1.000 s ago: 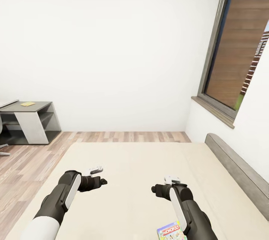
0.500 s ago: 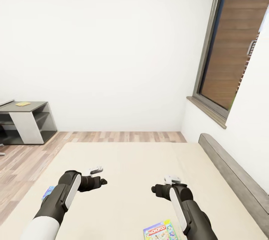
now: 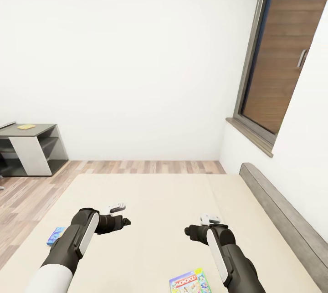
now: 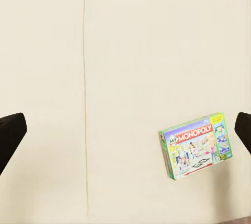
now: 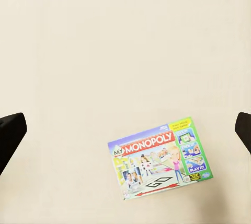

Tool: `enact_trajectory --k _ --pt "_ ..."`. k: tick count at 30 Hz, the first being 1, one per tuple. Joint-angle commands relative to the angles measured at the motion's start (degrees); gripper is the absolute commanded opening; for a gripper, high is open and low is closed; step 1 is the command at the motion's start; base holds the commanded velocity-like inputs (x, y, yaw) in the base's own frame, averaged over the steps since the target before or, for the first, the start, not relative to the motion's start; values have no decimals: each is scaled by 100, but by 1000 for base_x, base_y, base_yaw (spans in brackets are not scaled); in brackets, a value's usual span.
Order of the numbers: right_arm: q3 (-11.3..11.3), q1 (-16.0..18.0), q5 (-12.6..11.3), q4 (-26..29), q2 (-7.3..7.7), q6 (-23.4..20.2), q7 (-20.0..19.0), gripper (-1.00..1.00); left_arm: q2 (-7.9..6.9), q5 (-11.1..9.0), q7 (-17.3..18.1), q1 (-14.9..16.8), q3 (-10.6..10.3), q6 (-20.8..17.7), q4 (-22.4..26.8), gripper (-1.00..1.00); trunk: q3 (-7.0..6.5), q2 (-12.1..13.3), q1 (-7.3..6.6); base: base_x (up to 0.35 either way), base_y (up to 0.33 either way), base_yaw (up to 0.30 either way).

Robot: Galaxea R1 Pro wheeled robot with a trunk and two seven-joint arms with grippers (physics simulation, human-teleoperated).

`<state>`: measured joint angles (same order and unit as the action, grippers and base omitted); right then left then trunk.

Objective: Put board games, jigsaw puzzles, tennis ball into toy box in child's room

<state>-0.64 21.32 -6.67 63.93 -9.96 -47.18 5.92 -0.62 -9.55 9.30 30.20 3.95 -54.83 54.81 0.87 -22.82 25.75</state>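
Two board games lie flat on the beige bed (image 3: 164, 192). The green-edged Monopoly box (image 3: 190, 282) (image 4: 196, 145) (image 5: 162, 158) lies near the front, just left of my right forearm. The small blue one (image 3: 56, 235) lies by the bed's left edge, beside my left arm. My left gripper (image 3: 124, 221) (image 4: 125, 132) and right gripper (image 3: 188, 230) (image 5: 125, 130) hover above the mattress, both open and empty. At the far left stands the table's dark grey cabinet (image 3: 32, 142), with a flat yellowish sheet (image 3: 26, 126) on it, too small to identify. The toy box and tennis ball are out of view.
A dark grey headboard (image 3: 287, 220) runs along the bed's right side under a tall dark-framed window (image 3: 282, 56). Wood-plank floor (image 3: 27, 192) lies between the bed and the cabinet. A white wall closes the far end.
The whole view has shifted left, so the camera has moved sideways to the right. The blue game has come into view, and the Monopoly box shows more fully. Both arms keep their pose.
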Motion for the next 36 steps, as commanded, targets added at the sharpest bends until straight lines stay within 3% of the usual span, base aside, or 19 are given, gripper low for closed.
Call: enact_trajectory --k 1,36 --pt "-6 4 -62 5 -4 -19 52 100 1 -11 12 4 9 -28 3 100 9 -10 3 0 -4 0" --pt "-6 4 -62 5 -4 -19 49 100 0 -11 11 4 9 -28 2 100 9 -10 3 15 -9 0"
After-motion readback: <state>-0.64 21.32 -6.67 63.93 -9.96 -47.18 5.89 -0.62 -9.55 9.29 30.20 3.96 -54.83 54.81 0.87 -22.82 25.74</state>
